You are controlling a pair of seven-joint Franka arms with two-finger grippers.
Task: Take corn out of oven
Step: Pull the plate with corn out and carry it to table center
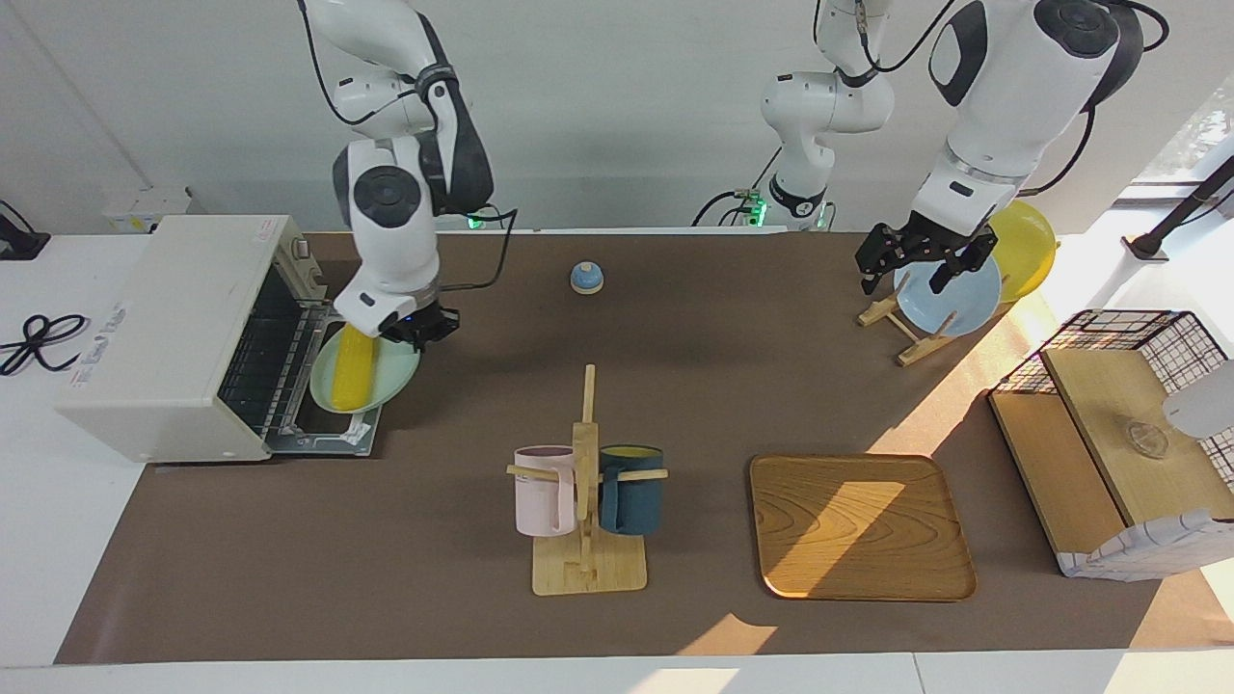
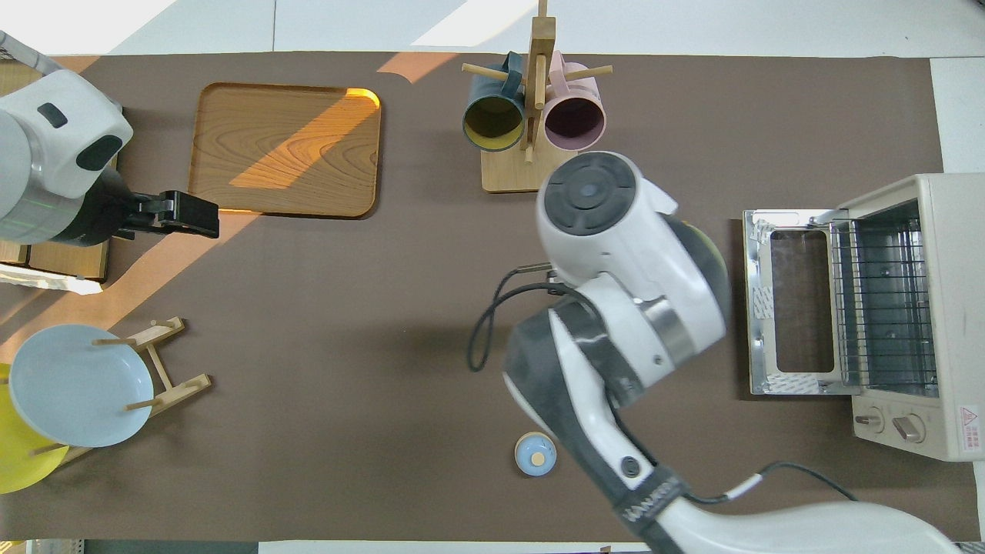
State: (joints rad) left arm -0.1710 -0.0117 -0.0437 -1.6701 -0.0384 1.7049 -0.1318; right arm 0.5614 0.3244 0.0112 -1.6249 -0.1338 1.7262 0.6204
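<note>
- while the facing view shows the corn (image 1: 353, 369) lying on a pale green plate (image 1: 393, 378), the overhead view hides both under the right arm's bulky wrist.
- the corn is a bright yellow, slightly tapered cob, its length running from the right gripper toward the plate's rim away from the robots; it looks smooth and plastic.
- the plate is just beyond the outer edge of the oven's lowered door (image 1: 328, 436), not inside the cavity.
- the oven (image 1: 169, 337) is off-white and boxy, at the right arm's end of the table; the overhead view shows its wire rack (image 2: 883, 300), the glass pane in the open door and two knobs.
- the right gripper (image 1: 416, 326) sits at the plate's edge nearest the robots, right beside the corn's end; i cannot tell whether its fingers are pinching anything.
- the left gripper (image 1: 916, 262) hangs off to the side of a pale blue plate (image 1: 954, 299) on a wooden rack, its fingers spread and holding nothing; a yellow plate (image 1: 1027, 246) stands in the same rack.
- mid-table, a wooden stand (image 1: 584, 501) carries a pink mug (image 1: 543, 492) and a dark teal mug (image 1: 631, 490).
- a wooden tray (image 1: 861, 526) lies beside the stand, and a small blue bell (image 1: 586, 278) sits nearer the robots.
</note>
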